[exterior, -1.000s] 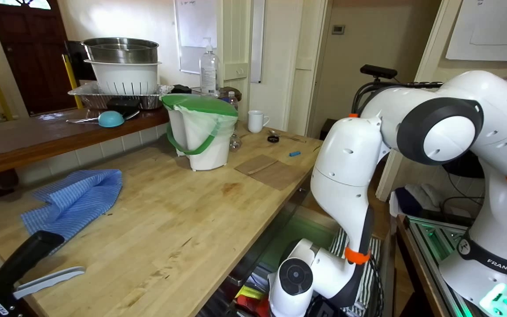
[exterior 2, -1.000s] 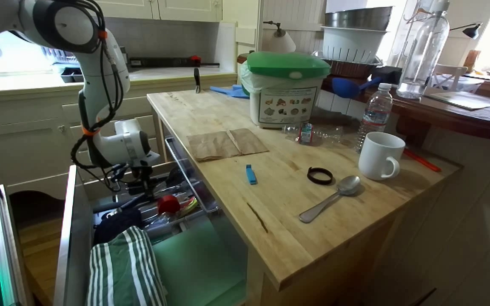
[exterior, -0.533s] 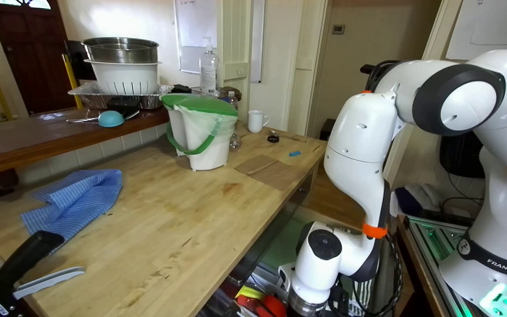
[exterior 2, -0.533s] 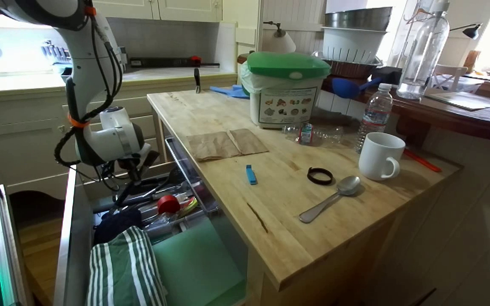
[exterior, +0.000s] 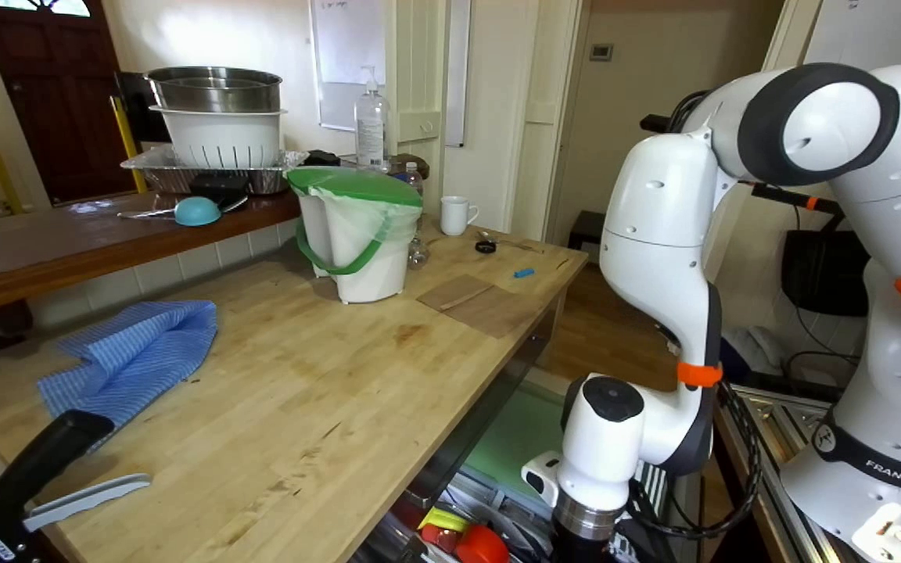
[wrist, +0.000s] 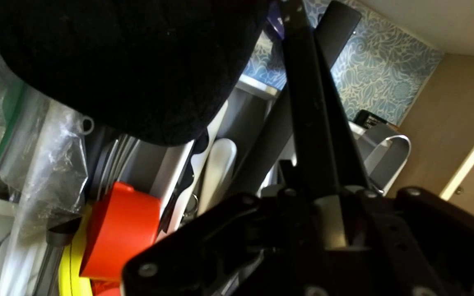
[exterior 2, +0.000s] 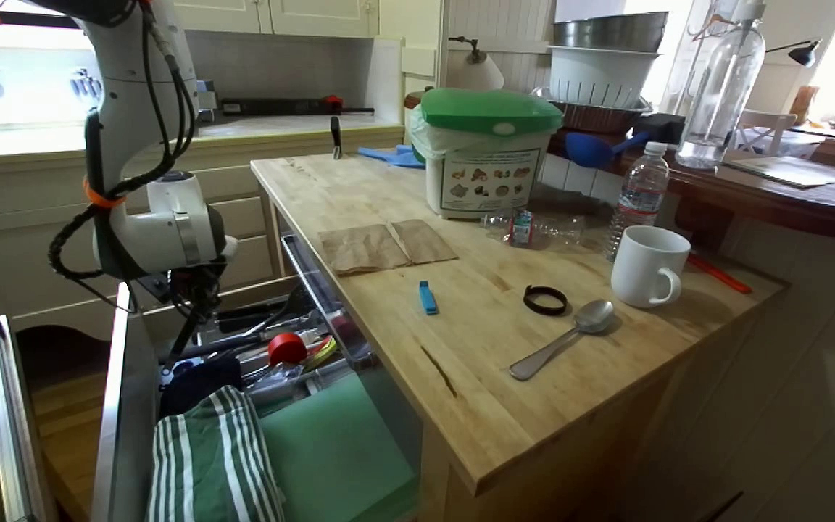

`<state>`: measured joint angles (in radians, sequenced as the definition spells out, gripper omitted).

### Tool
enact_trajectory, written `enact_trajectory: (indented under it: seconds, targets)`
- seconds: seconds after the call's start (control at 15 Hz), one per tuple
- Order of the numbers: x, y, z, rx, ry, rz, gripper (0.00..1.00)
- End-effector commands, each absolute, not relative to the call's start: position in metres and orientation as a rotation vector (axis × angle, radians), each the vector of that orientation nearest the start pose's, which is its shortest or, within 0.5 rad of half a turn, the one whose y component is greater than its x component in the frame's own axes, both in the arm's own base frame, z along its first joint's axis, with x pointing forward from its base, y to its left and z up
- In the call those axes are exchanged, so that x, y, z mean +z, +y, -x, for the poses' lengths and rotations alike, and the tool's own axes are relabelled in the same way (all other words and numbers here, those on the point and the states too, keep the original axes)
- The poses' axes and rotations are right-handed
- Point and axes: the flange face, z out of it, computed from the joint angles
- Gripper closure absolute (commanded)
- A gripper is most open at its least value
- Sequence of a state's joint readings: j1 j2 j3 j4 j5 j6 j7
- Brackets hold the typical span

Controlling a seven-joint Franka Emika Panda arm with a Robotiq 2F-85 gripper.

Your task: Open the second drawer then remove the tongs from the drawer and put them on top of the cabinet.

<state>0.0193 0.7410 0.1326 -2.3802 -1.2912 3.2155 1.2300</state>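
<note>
You held the slim dark tongs (wrist: pixel 309 119), two long thin arms in a narrow V, clenched in the black two-fingered tool (wrist: pixel 323 197), hanging down from it over the wide, pulled-out second drawer (exterior 2: pixel 131 406), while the light wooden butcher-block bench (exterior 2: pixel 490 290) stood beside the tool.

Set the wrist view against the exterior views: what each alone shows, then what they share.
Only the wrist view: the bent metal strip. Only the exterior views: the white mug, green-lidded bucket and wooden cabinet top. Shared: the red item, in every view; the tongs, held in the end effector, in the wrist view and an exterior view.
</note>
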Motion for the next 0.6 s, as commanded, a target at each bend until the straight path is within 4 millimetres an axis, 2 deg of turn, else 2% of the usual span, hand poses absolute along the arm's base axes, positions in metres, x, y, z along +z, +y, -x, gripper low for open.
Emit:
enact_trajectory:
  seconds: [0.0, 0.2, 0.4, 0.53]
  targets:
    - [0.094, 0.17, -0.382, -0.196, -0.377, 3.005, 0.99]
    - [0.119, 0.18, -0.383, -0.25, -0.456, 3.022, 0.99]
    - [0.143, 0.189, -0.372, -0.244, -0.574, 3.075, 0.99]
    - [0.168, 0.194, -0.375, -0.266, -0.552, 3.117, 0.99]
